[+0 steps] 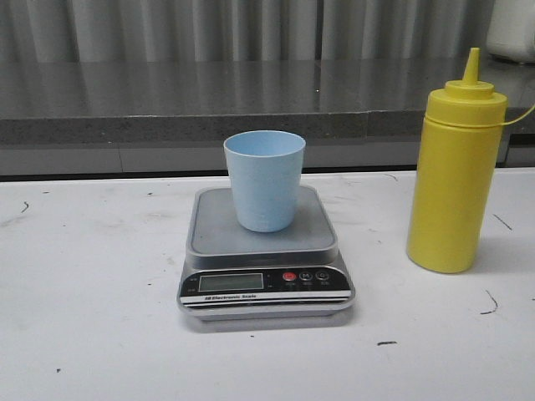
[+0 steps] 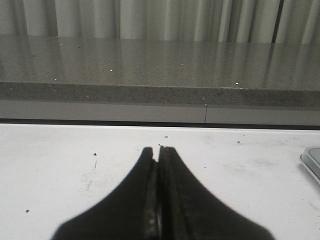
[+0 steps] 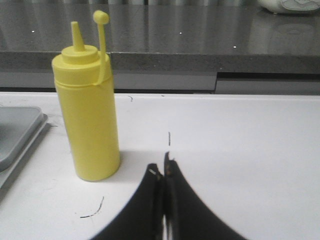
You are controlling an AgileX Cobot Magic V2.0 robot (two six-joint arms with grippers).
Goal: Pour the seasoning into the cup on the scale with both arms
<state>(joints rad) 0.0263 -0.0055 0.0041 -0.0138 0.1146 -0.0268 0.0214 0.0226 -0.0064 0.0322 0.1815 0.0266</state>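
1. Front view: the seasoning bottle (image 1: 456,167) stands upright near the table's (image 1: 84,334) right edge, well apart from the cup (image 1: 264,180) on the scale (image 1: 263,251) at mid-table.
2. Right wrist view: the right gripper (image 3: 163,172), fingers pressed together and empty, sits near the bottle (image 3: 87,120), which stands between it and the scale (image 3: 17,132).
3. The left gripper (image 2: 158,152), also closed and empty, is farther off, with only the scale's corner (image 2: 312,160) showing.
4. The right arm looks better placed for the vertical bottle.

A white desk (image 1: 84,334) carries dark scuff marks; behind it runs a grey speckled ledge (image 1: 167,104) beneath pale curtains (image 1: 209,29).
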